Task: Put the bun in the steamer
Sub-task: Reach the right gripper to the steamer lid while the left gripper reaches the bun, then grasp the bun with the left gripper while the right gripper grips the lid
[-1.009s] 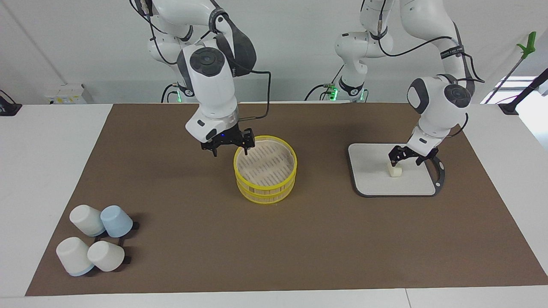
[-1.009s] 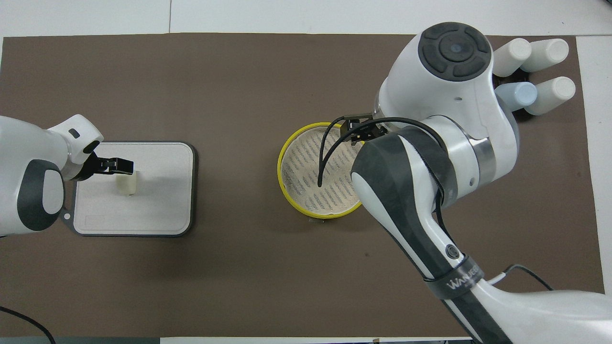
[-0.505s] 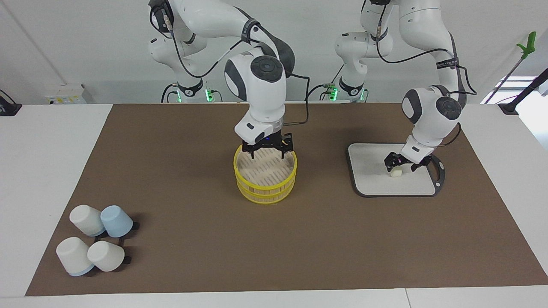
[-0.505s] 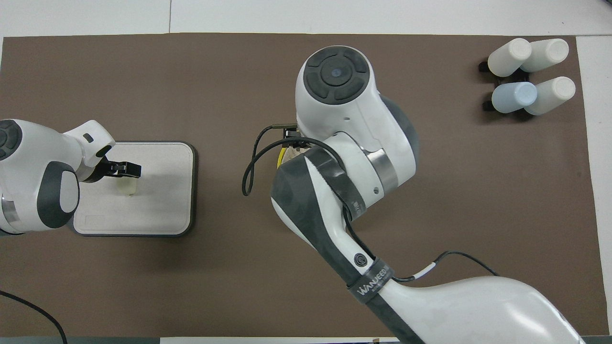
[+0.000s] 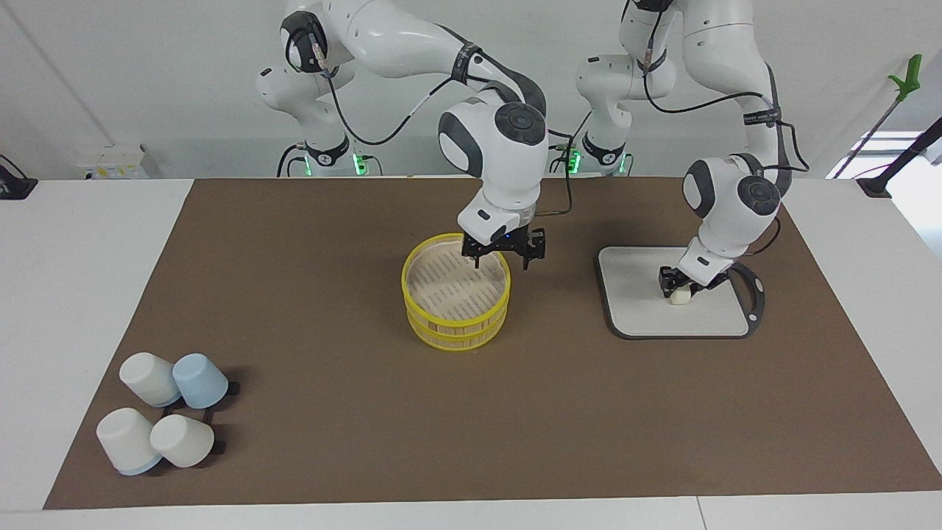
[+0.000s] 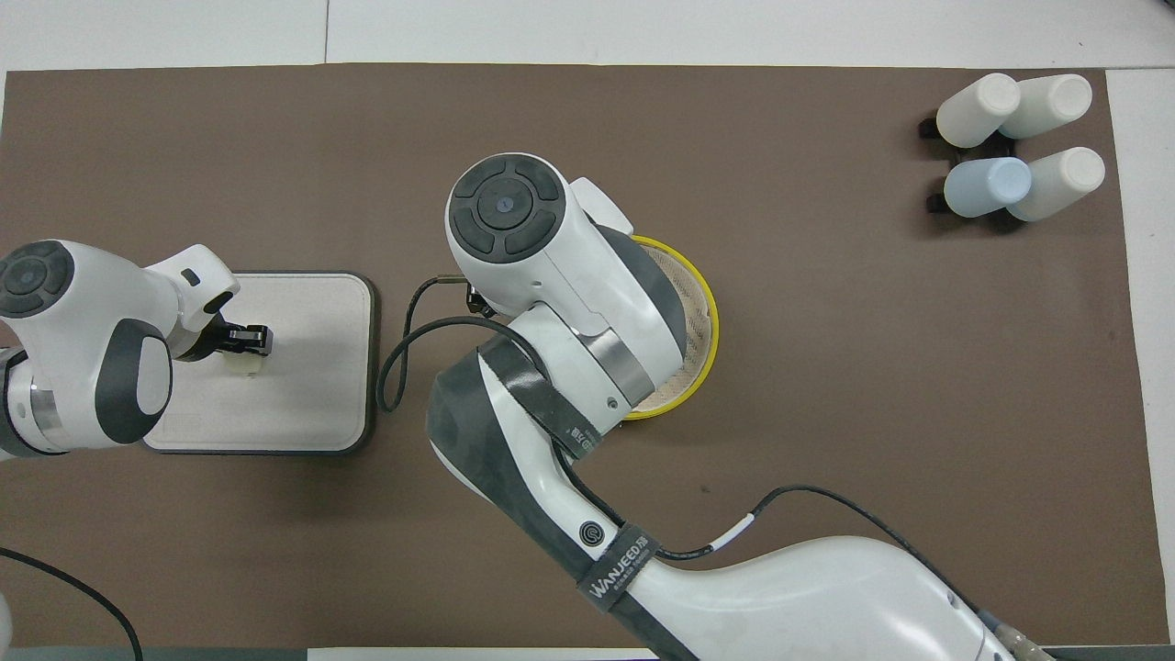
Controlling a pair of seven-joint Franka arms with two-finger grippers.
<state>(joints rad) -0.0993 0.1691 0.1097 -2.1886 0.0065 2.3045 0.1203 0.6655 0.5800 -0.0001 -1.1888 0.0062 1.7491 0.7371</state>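
The small cream-white dough bun [image 5: 681, 295] lies on the flat grey-rimmed board [image 5: 633, 302] toward the left arm's end of the brown surface [image 5: 309, 353]. In the overhead view its long axis seems to run toward and away from the robots. The left end effector [image 5: 686, 283] is down around it, fingers narrowed at its sides. The right end effector [image 5: 503, 254], fingers spread wide, hangs over the rim of the round yellow-rimmed bamboo steamer [image 5: 456, 300]; overhead, its arm hides this.

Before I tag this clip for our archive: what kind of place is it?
Probably a robotics lab: two Franka arms at a brown mat, with a bamboo steamer and racked cups staged as props.
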